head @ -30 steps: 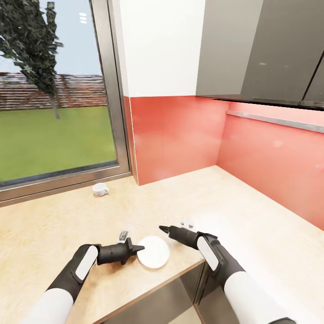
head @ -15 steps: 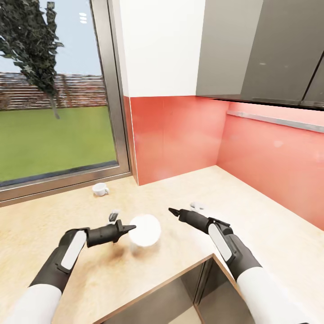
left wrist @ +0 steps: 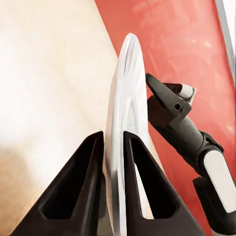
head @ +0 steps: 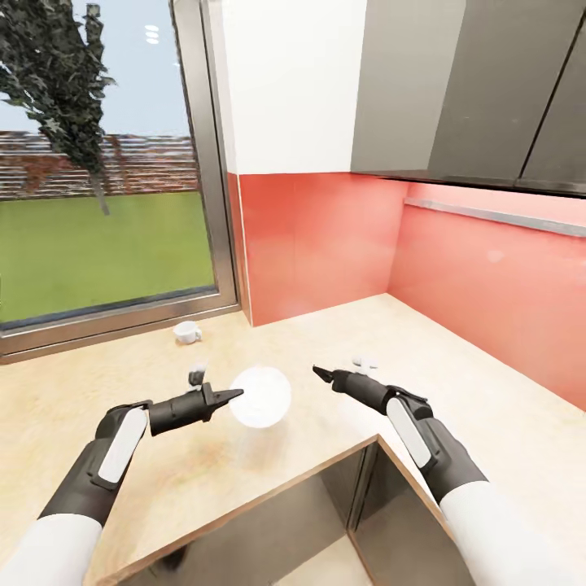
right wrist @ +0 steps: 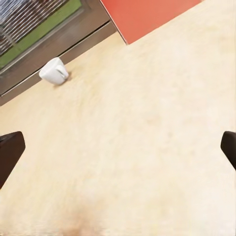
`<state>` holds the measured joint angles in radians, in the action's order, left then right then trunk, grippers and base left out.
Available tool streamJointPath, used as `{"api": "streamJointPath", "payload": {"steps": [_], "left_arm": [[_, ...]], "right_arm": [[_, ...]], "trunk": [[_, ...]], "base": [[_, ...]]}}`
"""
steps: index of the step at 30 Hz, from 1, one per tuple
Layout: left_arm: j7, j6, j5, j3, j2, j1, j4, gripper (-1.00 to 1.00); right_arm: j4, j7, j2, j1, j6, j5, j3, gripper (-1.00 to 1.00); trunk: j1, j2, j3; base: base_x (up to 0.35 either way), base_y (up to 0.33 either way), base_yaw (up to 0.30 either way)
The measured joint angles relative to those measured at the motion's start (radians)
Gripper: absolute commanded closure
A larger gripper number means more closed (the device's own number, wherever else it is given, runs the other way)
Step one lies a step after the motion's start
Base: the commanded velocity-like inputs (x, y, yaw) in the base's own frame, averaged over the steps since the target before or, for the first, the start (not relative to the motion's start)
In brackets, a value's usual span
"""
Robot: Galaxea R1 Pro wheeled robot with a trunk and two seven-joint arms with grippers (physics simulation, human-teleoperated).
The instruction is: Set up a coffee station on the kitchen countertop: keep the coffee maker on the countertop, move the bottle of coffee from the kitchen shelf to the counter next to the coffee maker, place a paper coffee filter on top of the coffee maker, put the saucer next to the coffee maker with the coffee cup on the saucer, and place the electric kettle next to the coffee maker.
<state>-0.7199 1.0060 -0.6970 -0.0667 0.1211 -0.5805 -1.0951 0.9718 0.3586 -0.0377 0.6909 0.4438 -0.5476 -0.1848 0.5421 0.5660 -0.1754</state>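
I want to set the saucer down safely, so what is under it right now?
The saucer is lifted, pinched at its rim by the left gripper. Under it lies bare countertop carrying its shadow. The spot right behind the disc is covered, so nothing can be told there.

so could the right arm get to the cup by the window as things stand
Probably yes: the right gripper is open and empty, and bare counter lies between it and the cup. The left gripper holding the saucer sits off to the side.

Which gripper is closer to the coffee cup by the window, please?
Left. The left gripper, holding the saucer, sits closer in front of the cup; the right gripper is farther off to the cup's right.
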Motion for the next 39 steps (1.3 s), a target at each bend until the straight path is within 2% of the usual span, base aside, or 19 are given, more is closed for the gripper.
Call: {"api": "streamJointPath", "payload": {"steps": [19, 28, 35, 37, 39], "left_arm": [[-0.003, 0.000, -0.001, -0.002, 0.002, 0.000, 0.000, 1.00], [-0.003, 0.003, -0.002, -0.003, 0.024, 0.000, 0.000, 1.00], [-0.003, 0.003, -0.002, -0.003, 0.031, 0.001, 0.000, 1.00], [-0.003, 0.003, -0.002, -0.003, 0.036, 0.001, 0.001, 1.00], [-0.011, 0.003, -0.002, -0.003, 0.055, 0.002, 0.002, 1.00]], "right_arm": [[-0.003, 0.000, 0.003, 0.000, -0.001, 0.003, -0.001, -1.00], [-0.003, 0.000, 0.003, 0.000, -0.001, 0.003, -0.001, -1.00], [-0.005, 0.000, 0.003, 0.000, -0.001, 0.003, -0.001, -1.00], [-0.006, 0.000, 0.003, 0.000, -0.001, 0.003, -0.001, -1.00], [-0.007, 0.001, 0.003, 0.000, -0.001, 0.003, -0.001, -1.00]], "trunk": [[0.000, 0.000, 0.020], [0.000, 0.000, 0.030], [0.000, 0.000, 0.038], [0.000, 0.000, 0.040], [0.000, 0.000, 0.043]], "base": [[-0.338, 0.037, 0.168], [-0.329, 0.152, 0.187], [-0.315, 0.191, 0.190], [-0.314, 0.193, 0.189], [-0.314, 0.190, 0.166]]}}
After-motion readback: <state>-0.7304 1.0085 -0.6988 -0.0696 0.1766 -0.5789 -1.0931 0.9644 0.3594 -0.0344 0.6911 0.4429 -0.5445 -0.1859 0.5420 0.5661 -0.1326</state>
